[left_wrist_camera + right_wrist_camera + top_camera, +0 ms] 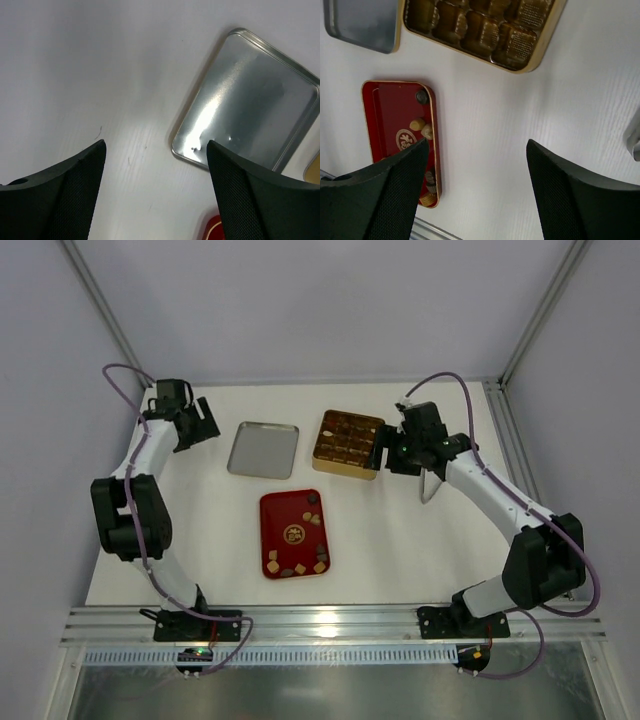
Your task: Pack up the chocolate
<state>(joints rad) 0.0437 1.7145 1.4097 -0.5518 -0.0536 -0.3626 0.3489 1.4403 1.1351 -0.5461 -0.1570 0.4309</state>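
**Top external view.** The chocolate lies loose on the red tray at the middle of the table. A few pieces sit near the tray's 1 o'clock corner and a larger cluster along its 6 o'clock edge. The gold tin sits at 1 o'clock from the tray, grid compartments facing up to receive pieces. The silver lid rests at 11 o'clock, evidently set aside so the tin is accessible. The left gripper hangs at 10 o'clock of the lid, well apart from the tray. The right gripper hangs just beside the tin's 3 o'clock edge.

**Left wrist view.** The left gripper has its jaws spread wide over bare table and grasps nothing. The lid fills the 2 o'clock region.

**Right wrist view.** The right gripper is likewise spread wide and empty. The tin appears at 12 o'clock. The tray, with chocolate along its edge, appears at 9 o'clock. Whether any compartment is already filled cannot be told. With both tools empty, no pick appears to be under way. The right arm, nearer both tray and tin, seems the better placed to ferry pieces.
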